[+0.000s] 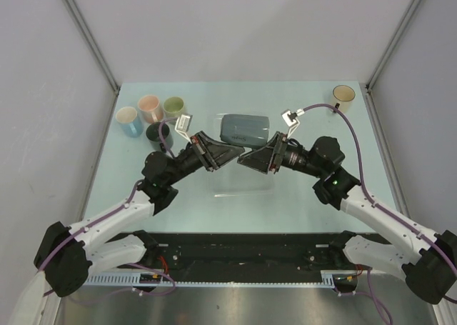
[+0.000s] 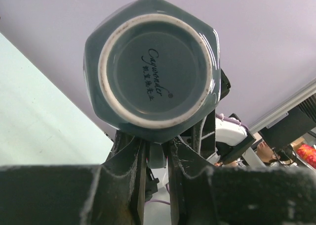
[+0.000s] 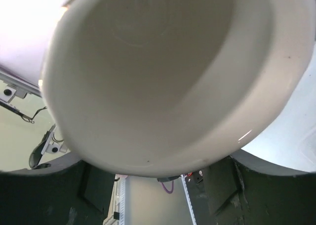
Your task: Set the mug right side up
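The fingers (image 2: 131,168) of the left gripper (image 2: 157,148) are seen drawn close together, and a narrow grey piece, seemingly the handle of the mug (image 2: 153,67), is pinched between them. The mug's flat base, ringed by an unglazed pale band and printed with dark lettering, is turned squarely toward the left wrist camera. The fingers (image 3: 49,195) of the right gripper (image 3: 158,185) are spread wide apart beneath the mug's open mouth, whose pale interior fills the right wrist view; whether they touch the rim cannot be told. From above, the grey-blue mug (image 1: 245,128) is shown lying on its side between the two arms near the middle of the table (image 1: 314,111), base toward the left gripper (image 1: 232,152) and mouth toward the right gripper (image 1: 248,157), whose tips nearly meet just in front of it. A clear shallow tray (image 1: 243,186) is seen on the table below the grippers. Four cups are grouped at the far left: a blue cup (image 1: 128,120), a pink cup (image 1: 149,107), a green cup (image 1: 173,107) and a dark cup (image 1: 158,133). A beige cup (image 1: 343,96) is set upright at the far right corner.
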Action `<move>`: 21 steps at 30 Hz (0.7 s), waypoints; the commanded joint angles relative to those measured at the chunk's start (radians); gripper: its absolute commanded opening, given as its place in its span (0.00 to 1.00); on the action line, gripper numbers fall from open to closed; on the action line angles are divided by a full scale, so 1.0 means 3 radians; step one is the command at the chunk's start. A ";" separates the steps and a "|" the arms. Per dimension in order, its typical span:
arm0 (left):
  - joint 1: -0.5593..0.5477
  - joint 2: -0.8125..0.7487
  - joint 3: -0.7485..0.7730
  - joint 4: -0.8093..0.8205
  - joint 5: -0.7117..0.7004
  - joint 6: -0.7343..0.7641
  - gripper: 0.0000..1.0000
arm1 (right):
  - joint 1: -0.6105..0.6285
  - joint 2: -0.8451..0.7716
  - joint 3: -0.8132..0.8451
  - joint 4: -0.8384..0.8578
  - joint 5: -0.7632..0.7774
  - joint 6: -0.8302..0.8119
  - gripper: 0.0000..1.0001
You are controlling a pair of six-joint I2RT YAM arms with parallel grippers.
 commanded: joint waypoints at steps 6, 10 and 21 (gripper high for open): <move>-0.0096 -0.0214 0.0068 0.0300 -0.0138 0.0119 0.00 | -0.0001 0.0091 0.0147 0.0472 -0.0061 0.0091 0.53; -0.0101 -0.0224 0.0073 0.0295 -0.0128 0.0135 0.00 | 0.0009 0.0101 0.0152 0.0457 -0.0066 0.0081 0.41; -0.0203 -0.0234 0.0047 0.0239 -0.0138 0.0181 0.00 | 0.0029 0.0122 0.0147 0.0651 -0.0066 0.0116 0.07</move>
